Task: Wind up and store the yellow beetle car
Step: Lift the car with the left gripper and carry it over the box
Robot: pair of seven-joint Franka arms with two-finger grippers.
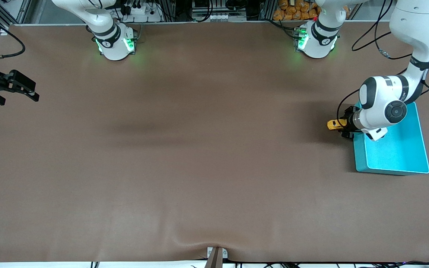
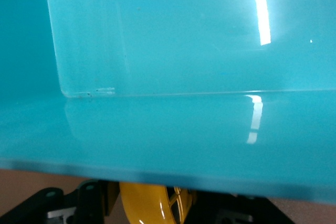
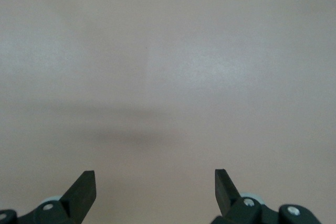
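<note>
a brown table (image 1: pixel 199 167) carries a teal bin (image 1: pixel 400 156) toward the left arm's end. the left arm reaches from its base down to the bin's edge that faces the right arm's end, and the left claw (image 1: pixel 345 126) sits just beside that edge, low over the table. the yellow beetle car (image 1: pixel 334 124) is between this claw's fingers, its body sticking out from them toward the right arm's end, just outside the bin and not in it. in the left wrist view the car's rounded yellow body (image 2: pixel 149 205) shows between the dark fingers (image 2: pixel 47 205), with the bin's teal wall (image 2: pixel 168 145) directly ahead and its inner floor and walls filling most of that view; the fingers are closing around the car's sides, but the claw does not yet have hold of the toy. whether the car's wheels touch the table cannot be told. the right arm waits at its own end of the table, and the right claw (image 1: pixel 17 89) hangs over bare table surface there. in the right wrist view its two dark fingers (image 3: pixel 84 190) stand wide apart with nothing between them, and only the plain brown table (image 3: pixel 168 77) lies ahead.
</note>
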